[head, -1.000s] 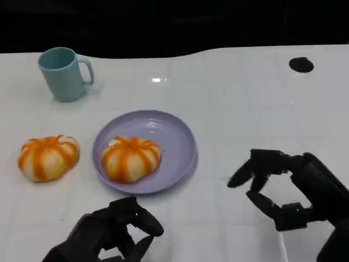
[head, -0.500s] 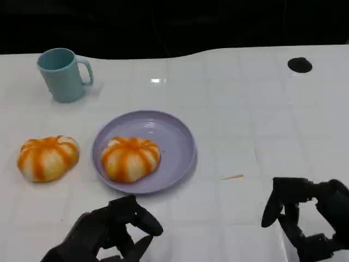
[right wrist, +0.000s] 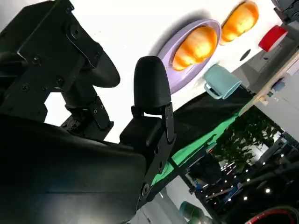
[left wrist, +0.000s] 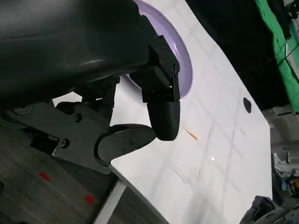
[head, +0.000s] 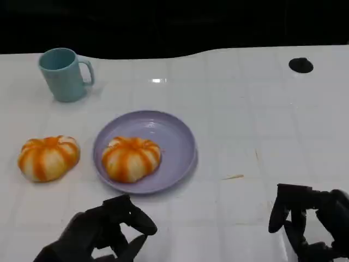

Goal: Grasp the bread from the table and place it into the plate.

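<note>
One orange-striped bread (head: 131,158) lies inside the purple plate (head: 175,136) at mid-table. A second bread (head: 48,157) sits on the table just left of the plate. My left hand (head: 103,234) hovers at the near edge, below the plate, fingers loosely bent and holding nothing. Low at the near right, well clear of the plate, my right hand (head: 308,224) has its fingers closed and empty. The right wrist view looks past its fingers (right wrist: 150,88) to the plate (right wrist: 163,50) and both breads (right wrist: 196,44) (right wrist: 240,21). The left wrist view shows the plate's rim (left wrist: 182,56).
A teal mug (head: 64,73) stands at the far left, also seen as the mug (right wrist: 222,81) in the right wrist view. A black round mark (head: 301,65) lies at the far right. A small thin crumb (head: 233,177) rests right of the plate.
My right hand has drawn back from beside the plate toward the near right corner. The left hand has barely shifted. Both breads, the plate and the mug stay put.
</note>
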Robot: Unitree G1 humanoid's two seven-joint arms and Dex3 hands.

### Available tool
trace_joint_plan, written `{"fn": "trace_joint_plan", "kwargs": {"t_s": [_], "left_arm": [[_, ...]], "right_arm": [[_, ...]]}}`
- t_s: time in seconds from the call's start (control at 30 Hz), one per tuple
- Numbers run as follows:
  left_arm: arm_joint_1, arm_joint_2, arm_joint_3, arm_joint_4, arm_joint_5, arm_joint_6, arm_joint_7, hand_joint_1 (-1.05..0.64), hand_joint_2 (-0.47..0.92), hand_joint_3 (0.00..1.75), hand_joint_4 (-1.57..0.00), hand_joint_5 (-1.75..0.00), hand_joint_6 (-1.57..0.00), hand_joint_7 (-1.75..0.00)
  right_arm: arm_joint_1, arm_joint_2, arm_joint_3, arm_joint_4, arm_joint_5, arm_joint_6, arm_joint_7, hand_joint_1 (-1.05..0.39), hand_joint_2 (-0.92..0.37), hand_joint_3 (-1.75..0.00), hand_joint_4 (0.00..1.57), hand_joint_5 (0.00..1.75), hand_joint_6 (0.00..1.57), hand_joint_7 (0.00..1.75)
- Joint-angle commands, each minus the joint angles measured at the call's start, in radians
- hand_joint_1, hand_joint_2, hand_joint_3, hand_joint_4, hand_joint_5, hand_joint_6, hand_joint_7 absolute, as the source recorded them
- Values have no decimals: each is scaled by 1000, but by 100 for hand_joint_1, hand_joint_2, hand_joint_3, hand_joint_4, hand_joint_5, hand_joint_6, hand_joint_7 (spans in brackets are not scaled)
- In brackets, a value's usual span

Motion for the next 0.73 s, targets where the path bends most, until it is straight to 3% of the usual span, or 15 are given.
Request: {"fn": "trace_joint_plan", "kwargs": {"t_s": [0.03,0.73], "left_arm": [[3,12,8,4,-9,-14,-5,-19,80,66,-65,-175,-64,-124],[1,22,15,11,-14,-23,-6,-21,76,74,-63,-175,-62,-127]], "right_arm": [[-9,-3,-6,12,-4,2,-13,6,-14,-164,96,175,82,153],[-12,1,7,-14,-6,39,-5,7,-13,-165,96,175,84,149]]}}
